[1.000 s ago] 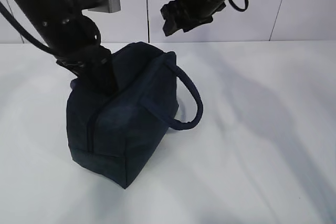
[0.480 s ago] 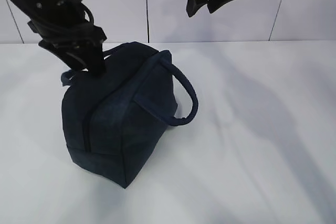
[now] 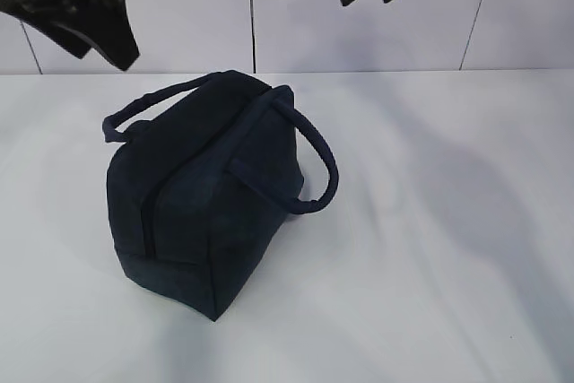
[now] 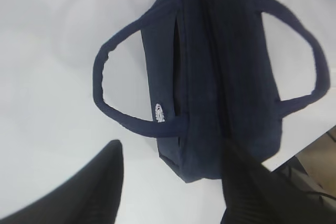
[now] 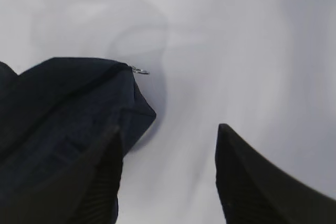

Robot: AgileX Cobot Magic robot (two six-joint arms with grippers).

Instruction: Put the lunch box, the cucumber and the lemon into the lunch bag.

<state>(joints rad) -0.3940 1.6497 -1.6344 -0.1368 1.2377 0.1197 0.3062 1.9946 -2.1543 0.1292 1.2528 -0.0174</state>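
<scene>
Black left gripper [image 4: 170,182] and right gripper [image 5: 168,177], fingers spread wide, empty, hanging above lunch bag [image 3: 211,195], touching nothing. One navy lunch bag on white table [image 3: 430,248], zipped closed, with two loop handles [image 3: 314,163] and one silver ring pull [image 5: 139,70].

White table [image 3: 430,248], smooth, soft shadows across it. One item sits directly on it: dark navy lunch bag [image 3: 206,213], left of centre, upright, handles drooping to either side.
</scene>
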